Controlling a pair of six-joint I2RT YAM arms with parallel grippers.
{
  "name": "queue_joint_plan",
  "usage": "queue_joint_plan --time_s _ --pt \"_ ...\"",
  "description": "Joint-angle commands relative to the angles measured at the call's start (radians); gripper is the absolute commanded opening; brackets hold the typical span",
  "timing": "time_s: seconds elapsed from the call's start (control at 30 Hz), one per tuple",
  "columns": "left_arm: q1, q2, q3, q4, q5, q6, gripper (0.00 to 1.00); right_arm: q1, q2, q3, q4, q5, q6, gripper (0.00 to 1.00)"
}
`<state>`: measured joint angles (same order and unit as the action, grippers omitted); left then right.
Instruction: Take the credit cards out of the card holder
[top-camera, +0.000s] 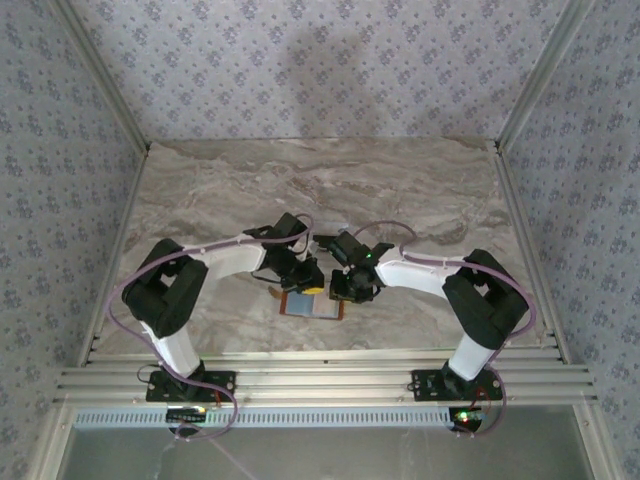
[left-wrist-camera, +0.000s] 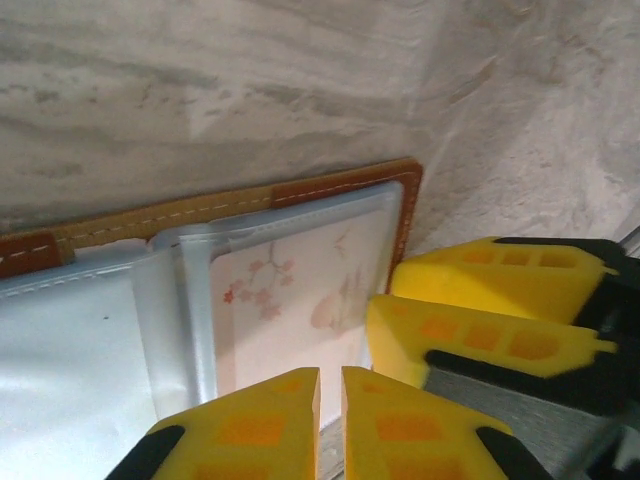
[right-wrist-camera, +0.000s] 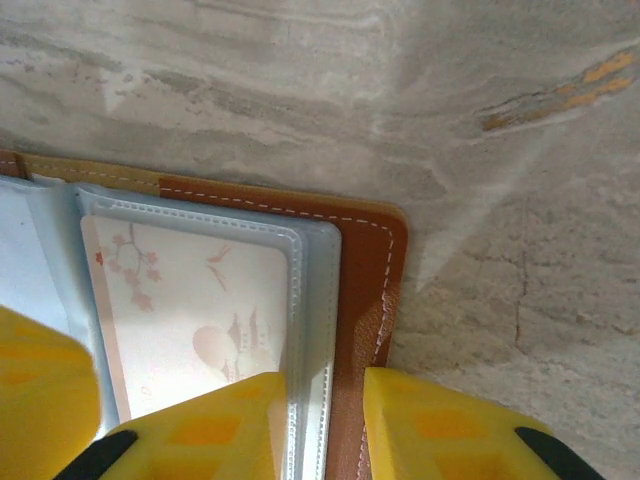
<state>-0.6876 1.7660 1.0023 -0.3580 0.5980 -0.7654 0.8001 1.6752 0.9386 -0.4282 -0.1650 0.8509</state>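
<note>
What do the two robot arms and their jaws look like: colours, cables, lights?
Both arms have white links with black joints. A thin lilac cable loops along each arm. The left gripper and the right gripper carry yellow pads on black mounts. A green light glows on the right wrist.

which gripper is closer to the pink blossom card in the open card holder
Left. The left gripper sits over the card itself; the right gripper straddles the sleeve and leather edge of the card holder just beside it.

The stitched tan leather card holder (right-wrist-camera: 372, 262) has glossy clear plastic sleeves (right-wrist-camera: 305, 290) and lies on matt marbled stone table (right-wrist-camera: 300, 90).
</note>
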Motion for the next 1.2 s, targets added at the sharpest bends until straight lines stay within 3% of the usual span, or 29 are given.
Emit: queue_joint_plan --time_s 0.0,0.83,1.17 --pt "-0.005 0.024 -0.011 -0.011 0.01 0.006 0.15 -0.006 0.012 -0.014 -0.008 -0.007 0.013 0.32" --pt "-0.004 0.016 0.002 -0.135 -0.094 0.074 0.15 0.005 0.052 0.01 -0.095 0.066 -0.007 0.32" --pt "-0.003 -0.007 0.04 -0.236 -0.203 0.118 0.15 0.008 0.058 0.012 -0.103 0.071 -0.009 0.3"
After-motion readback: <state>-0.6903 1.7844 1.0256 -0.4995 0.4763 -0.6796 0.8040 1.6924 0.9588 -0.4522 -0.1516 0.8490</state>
